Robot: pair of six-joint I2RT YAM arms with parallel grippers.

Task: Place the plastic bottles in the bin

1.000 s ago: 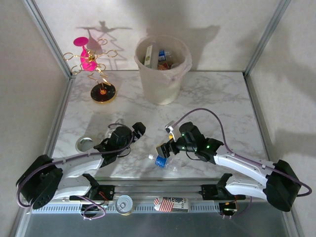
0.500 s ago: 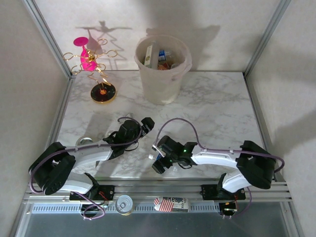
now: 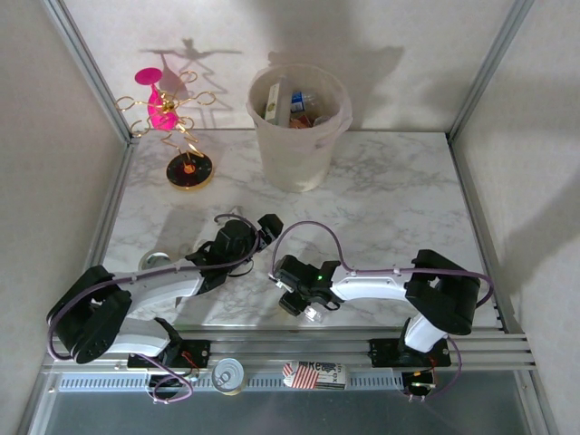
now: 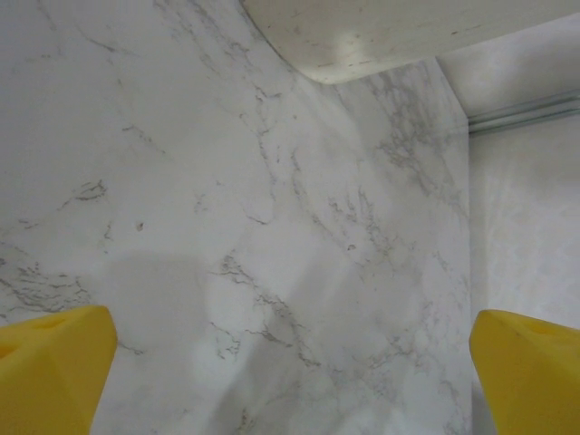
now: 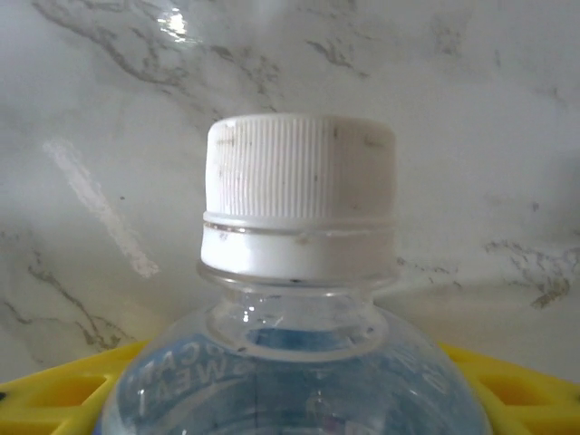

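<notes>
A clear plastic bottle (image 5: 299,381) with a blue label and white cap (image 5: 300,190) lies on the marble table near its front edge; part of its body (image 3: 314,314) shows under the right wrist. My right gripper (image 3: 294,297) (image 5: 294,399) is shut on the bottle's body, with yellow fingers (image 5: 54,394) against both its sides. My left gripper (image 3: 269,225) (image 4: 290,372) hangs open over bare marble left of it, its yellow fingertips (image 4: 50,362) far apart with nothing between them. The cream bin (image 3: 299,145) stands at the back centre and holds a bottle, a carton and other litter. Its base (image 4: 381,27) shows at the top of the left wrist view.
A pink-and-gold wire ornament stand (image 3: 177,118) stands at the back left. A round silver lid (image 3: 154,263) lies beside the left arm. A silver tin can (image 3: 228,374) and a red-labelled item (image 3: 315,373) sit on the front rail. Frame posts bound both sides.
My right arm swung left and down onto the bottle, and its jaws closed on it. My left gripper moved a little to the back and right, staying open.
</notes>
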